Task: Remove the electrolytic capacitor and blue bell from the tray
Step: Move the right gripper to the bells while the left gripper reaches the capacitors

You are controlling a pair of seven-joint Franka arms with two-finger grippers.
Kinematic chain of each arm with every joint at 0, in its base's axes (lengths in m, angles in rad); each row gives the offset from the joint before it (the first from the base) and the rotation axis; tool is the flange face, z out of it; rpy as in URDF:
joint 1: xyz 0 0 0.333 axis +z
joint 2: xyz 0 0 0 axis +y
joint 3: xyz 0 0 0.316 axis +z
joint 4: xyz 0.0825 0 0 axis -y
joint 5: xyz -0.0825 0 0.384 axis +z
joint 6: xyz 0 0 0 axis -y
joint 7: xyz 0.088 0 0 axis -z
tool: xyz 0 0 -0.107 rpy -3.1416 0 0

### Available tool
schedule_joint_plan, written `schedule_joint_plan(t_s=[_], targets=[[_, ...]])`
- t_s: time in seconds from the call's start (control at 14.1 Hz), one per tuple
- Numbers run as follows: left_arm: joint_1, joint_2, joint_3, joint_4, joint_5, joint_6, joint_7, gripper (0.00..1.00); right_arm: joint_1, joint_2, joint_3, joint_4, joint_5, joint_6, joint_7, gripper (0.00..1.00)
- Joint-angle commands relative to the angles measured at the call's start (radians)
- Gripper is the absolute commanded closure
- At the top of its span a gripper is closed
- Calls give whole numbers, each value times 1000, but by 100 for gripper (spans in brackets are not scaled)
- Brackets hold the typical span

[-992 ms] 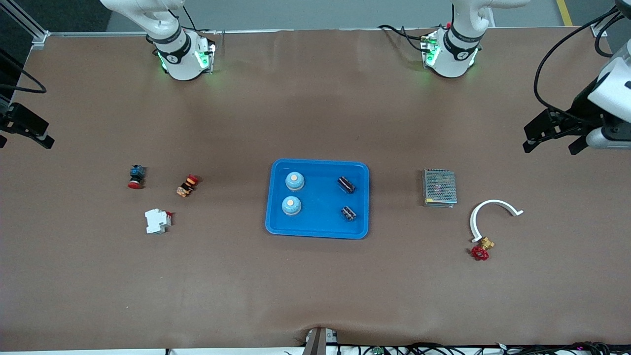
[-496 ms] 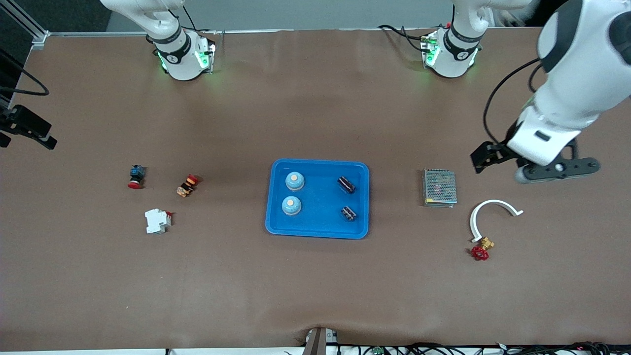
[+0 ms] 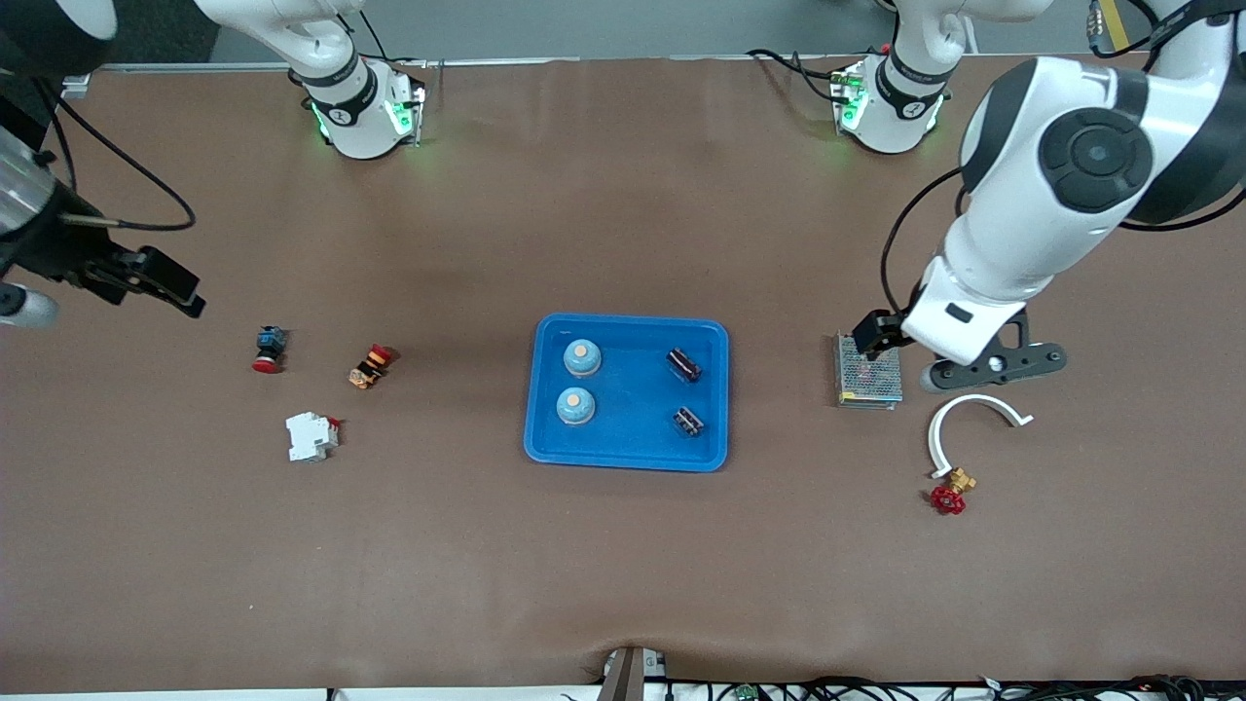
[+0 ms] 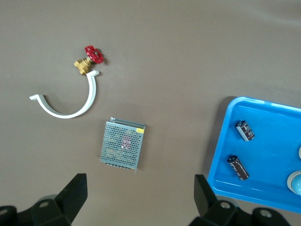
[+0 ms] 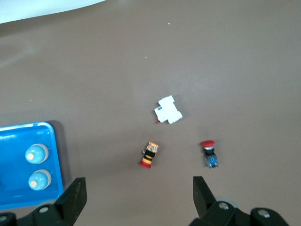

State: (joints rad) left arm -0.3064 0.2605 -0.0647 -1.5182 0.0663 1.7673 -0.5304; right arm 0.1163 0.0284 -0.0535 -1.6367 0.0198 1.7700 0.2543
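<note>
Over the perforated metal box (image 3: 867, 369) hangs the left gripper (image 4: 141, 197), spread wide; two black cylindrical capacitors (image 3: 683, 365) lie slantwise in the blue plastic tray (image 3: 628, 458) nearby. Right gripper (image 5: 136, 195), also spread, hovers near the red-capped push button (image 3: 269, 350).

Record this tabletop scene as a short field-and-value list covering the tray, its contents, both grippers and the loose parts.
tray: blue plastic tray, mid-table
in tray: two light blue round bells; two black cylindrical capacitors
left gripper: fingers open, empty, over the metal mesh power supply box
right gripper: fingers open, empty, over bare table at the right arm's end
left arm's end: white curved plastic clamp; brass valve with red handwheel
right arm's end: red-capped blue push button; orange and black switch; white circuit breaker
</note>
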Motion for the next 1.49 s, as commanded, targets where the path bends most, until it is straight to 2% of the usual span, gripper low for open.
schedule_joint_plan(t_s=[0.0,0.28,0.5,0.78,0.99,1.42], targets=[[-22,48,-4,30,9,-2,-65,0,17,30,-5,-58,5,80,17,0],[-48,112,-23,35,9,57,-111,0,94,143,-5,-60,8,167,103,0],[-82,161,-23,36,10,115,-238,0,193,231,-5,-61,12,233,207,0],[-96,204,-27,47,-43,172,-342,0,319,307,-5,-63,103,292,351,0],[-109,252,-27,84,-114,178,-414,0,428,355,-6,-61,108,321,476,0],[-206,361,-23,87,-111,293,-615,0,572,499,-6,-61,108,453,598,0]])
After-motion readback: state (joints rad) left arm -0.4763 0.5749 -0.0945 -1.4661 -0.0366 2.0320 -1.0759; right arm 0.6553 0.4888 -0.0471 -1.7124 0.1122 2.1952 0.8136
